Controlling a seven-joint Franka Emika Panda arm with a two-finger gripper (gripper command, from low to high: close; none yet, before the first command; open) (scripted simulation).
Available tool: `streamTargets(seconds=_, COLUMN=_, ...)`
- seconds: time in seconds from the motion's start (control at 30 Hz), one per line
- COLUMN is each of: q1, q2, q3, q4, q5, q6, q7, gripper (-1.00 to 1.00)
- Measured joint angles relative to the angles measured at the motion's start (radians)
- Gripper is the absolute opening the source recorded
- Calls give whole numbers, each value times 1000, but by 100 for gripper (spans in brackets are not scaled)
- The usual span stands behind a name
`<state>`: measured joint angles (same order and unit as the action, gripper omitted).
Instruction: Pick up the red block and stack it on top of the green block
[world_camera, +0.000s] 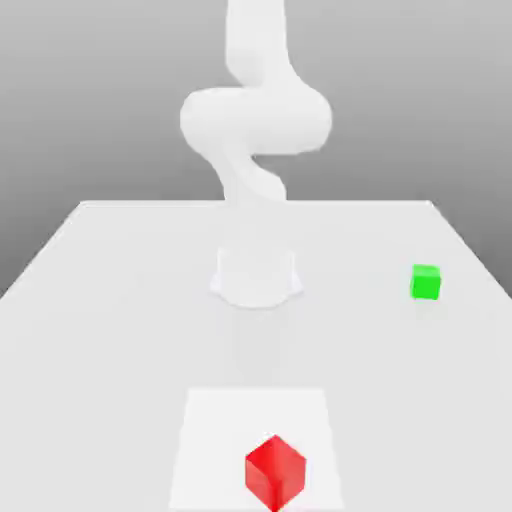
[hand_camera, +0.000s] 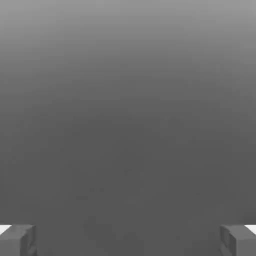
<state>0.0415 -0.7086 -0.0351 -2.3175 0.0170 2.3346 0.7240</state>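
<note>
Two small cubes lay well apart, and I took my bearings from the arm's base (world_camera: 256, 278). The red block (world_camera: 275, 473) sat nearer the camera than the base, slightly toward the exterior view's right of it, showing against a white rectangular patch (world_camera: 220, 430) with one edge turned to the camera. The green block (world_camera: 426, 282) rested on the pale table (world_camera: 100, 350), off to the exterior view's right of the base. Above the base rose the white arm (world_camera: 256, 120). In my hand view, the gripper (hand_camera: 128, 241) had its jaws spread wide apart.
</note>
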Motion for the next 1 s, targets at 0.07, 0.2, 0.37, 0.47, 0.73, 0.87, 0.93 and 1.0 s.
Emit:
streamTargets(seconds=0.07, q1=32, q2=77, q3=-27, q4=-15, q5=17, q6=29, q7=-66, gripper=0)
streamTargets(seconds=0.2, q1=88, q2=225, q3=-74, q4=-43, q5=51, q6=85, q7=-194, gripper=0)
streamTargets(seconds=0.37, q1=142, q2=407, q3=-114, q4=-77, q5=95, q6=153, q7=-352, gripper=0)
streamTargets(seconds=0.47, q1=163, q2=517, q3=-126, q4=-98, q5=117, q6=194, q7=-444, gripper=0)
streamTargets(seconds=0.73, q1=183, q2=799, q3=-128, q4=-155, q5=107, q6=308, q7=-641, gripper=0)
streamTargets(seconds=0.87, q1=178, q2=934, q3=-123, q4=-171, q5=77, q6=384, q7=-694, gripper=0)
streamTargets(seconds=0.93, q1=165, q2=1006, q3=-105, q4=-162, q5=97, q6=441, q7=-715, gripper=0)
streamTargets(seconds=1.0, q1=146, q2=1074, q3=-82, q4=-152, q5=119, q6=497, q7=-733, gripper=-100)
